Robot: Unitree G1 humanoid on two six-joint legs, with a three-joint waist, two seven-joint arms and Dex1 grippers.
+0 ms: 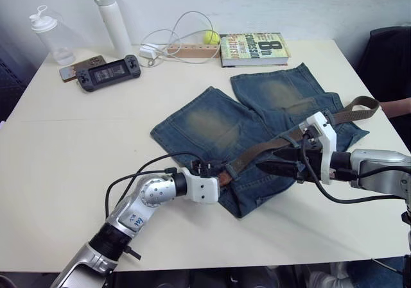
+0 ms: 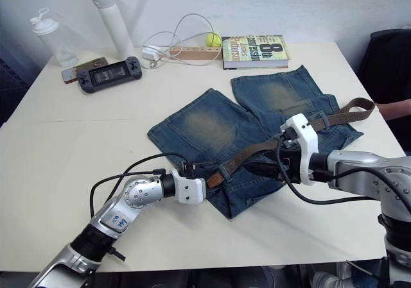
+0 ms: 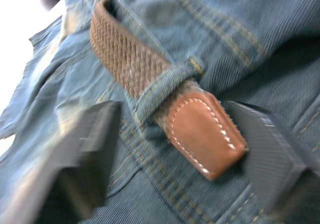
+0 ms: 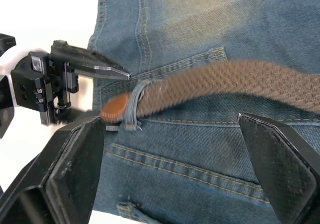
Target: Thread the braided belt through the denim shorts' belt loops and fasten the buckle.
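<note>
Already the braided belt point(image 1: 270, 145) lies along the waistband of the denim shorts point(image 1: 218, 124), which are spread flat near the middle of the bench point(image 1: 70, 166) with the faded legs pointing toward the far edge. Its tan leather tip point(image 3: 205, 134) pokes just past one of the belt loops point(image 3: 162, 87) at the end of the waistband on the robot's left, the woven strap passing under that denim strip. From there the strap runs rightward across the waistband, and its free end point(image 1: 359, 107) trails off past the shorts toward the bench's right edge. I cannot make out the buckle.

The left pincer point(image 3: 165, 149) sits right at the tip, its two black fingers point(image 3: 82, 154) spread apart on either side of the leather, resting on or just above the denim without clamping anything. The right pincer point(image 1: 273, 167) hovers over the middle of the waistband, its fingers also apart, the strap running past their tips without being gripped, as the right wrist view shows.

Along the far side of the bench stand a white bottle point(image 1: 110, 20) and a clear shaker bottle point(image 1: 48, 36), with a handheld game console point(image 1: 108, 73) and a phone point(image 1: 76, 67) near them. A white cable point(image 1: 176, 38) loops around a wooden strip point(image 1: 192, 50), a yellow ball point(image 1: 211, 37) beside it, and a book point(image 1: 253, 48) lies just beyond the shorts' legs.
</note>
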